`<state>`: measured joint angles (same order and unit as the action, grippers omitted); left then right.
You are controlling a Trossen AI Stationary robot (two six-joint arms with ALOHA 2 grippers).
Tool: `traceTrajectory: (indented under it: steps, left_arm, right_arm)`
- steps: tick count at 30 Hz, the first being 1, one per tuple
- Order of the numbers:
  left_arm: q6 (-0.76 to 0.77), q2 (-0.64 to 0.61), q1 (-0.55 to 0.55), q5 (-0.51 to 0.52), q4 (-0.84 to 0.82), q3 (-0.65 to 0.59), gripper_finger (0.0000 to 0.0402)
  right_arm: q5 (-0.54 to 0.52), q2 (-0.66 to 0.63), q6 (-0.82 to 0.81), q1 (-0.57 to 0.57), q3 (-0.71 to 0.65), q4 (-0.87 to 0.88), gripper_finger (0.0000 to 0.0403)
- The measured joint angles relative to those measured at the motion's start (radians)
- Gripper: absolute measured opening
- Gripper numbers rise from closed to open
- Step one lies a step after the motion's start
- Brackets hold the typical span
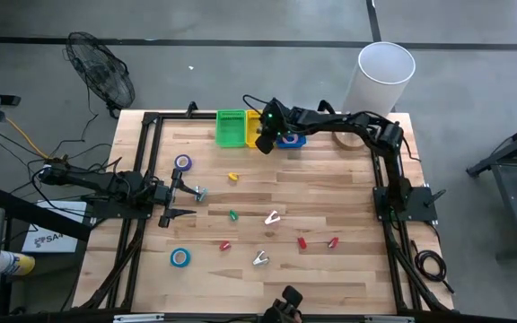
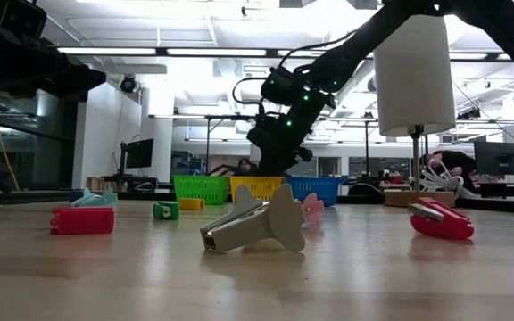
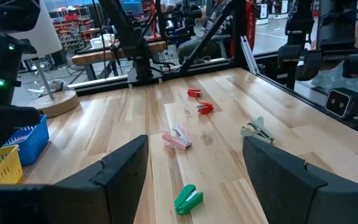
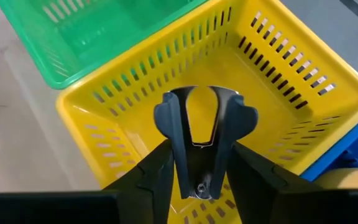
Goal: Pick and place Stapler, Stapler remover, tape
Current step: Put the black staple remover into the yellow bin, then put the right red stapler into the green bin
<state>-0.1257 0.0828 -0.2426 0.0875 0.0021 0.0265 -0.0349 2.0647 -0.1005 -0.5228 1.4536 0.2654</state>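
My right gripper (image 1: 264, 138) hangs over the yellow basket (image 4: 291, 99) at the table's far edge, shut on a dark staple remover (image 4: 201, 134). My left gripper (image 1: 189, 202) waits open above the table's left side, touching nothing. A purple tape roll (image 1: 182, 162) and a blue one (image 1: 179, 257) lie flat on the table near it. A green stapler (image 3: 188, 198), red staplers (image 3: 205, 107) and two pale staple removers (image 1: 272, 217) (image 1: 260, 258) lie on the boards mid-table. My right gripper pinches the dark staple remover between its two fingers at the hinged rear end (image 4: 199, 180). The fingers come from above, pointing down. The remover's claws (image 4: 197, 93) point away from the fingers into the yellow basket, and it hangs clear of the basket floor.
A green basket (image 1: 231, 127) and a blue basket (image 1: 292, 140) flank the yellow one. A tall white cylinder (image 1: 386, 76) stands at the far right corner, beside a round wooden base (image 1: 348, 139). A small yellow piece (image 1: 232, 177) lies mid-table.
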Motion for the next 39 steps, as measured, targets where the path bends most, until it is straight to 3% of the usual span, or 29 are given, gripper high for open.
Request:
traceTrajectory:
  steps: [18,26,39]
  left_arm:
    - [0.0,0.0,0.0,-0.001,0.0,0.0,0.0259]
    - [0.0,0.0,0.0,-0.001,0.0,0.0,0.0259]
    - [0.0,0.0,0.0,-0.001,0.0,0.0,0.0259]
  right_arm:
    - [0.009,-0.03,-0.014,0.0,-0.002,0.036,0.0174]
    - [0.023,-0.152,-0.032,0.022,-0.002,0.283,0.0174]
    - [0.022,-0.26,-0.314,0.204,-0.002,0.701,0.017]
